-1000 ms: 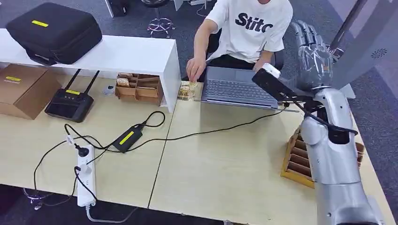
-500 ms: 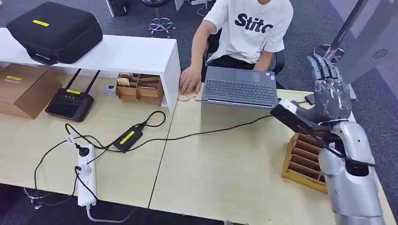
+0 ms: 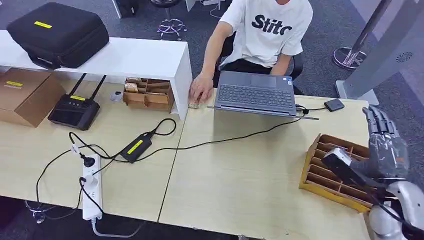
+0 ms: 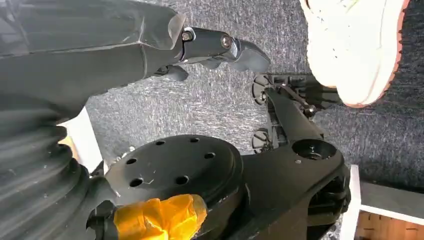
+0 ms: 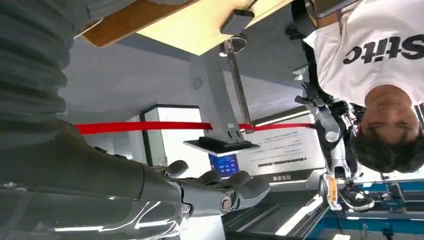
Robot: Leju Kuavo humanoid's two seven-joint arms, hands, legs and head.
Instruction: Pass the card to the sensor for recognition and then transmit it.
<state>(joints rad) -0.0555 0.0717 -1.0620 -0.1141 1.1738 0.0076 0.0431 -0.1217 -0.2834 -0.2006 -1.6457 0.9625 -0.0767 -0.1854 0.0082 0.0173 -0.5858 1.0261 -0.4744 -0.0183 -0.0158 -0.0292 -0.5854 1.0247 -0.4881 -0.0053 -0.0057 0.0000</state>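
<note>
**Right hand bare over the slotted card box**

At lower right, the right hand (image 3: pixel 386 150) hovered fingers straight and spread, grasping nothing, over the ribbed wooden card box (image 3: pixel 336 170). The left hand (image 4: pixel 150 45) hung loosely extended, empty. The small dark sensor (image 3: pixel 334 104) lay beside the grey laptop (image 3: pixel 254 93); the person's white shirt (image 3: pixel 270 25) read "Stitc".

You have one laptop (image 3: pixel 254 93), two wooden compartment trays (image 3: pixel 334 172) (image 3: pixel 148 93), one black case (image 3: pixel 58 34), one cardboard box (image 3: pixel 26 95), one power strip (image 3: pixel 91 194), one router (image 3: pixel 73 111), one person (image 3: pixel 260 37), two robot hands (image 3: pixel 386 152) (image 4: pixel 210 47)
</note>
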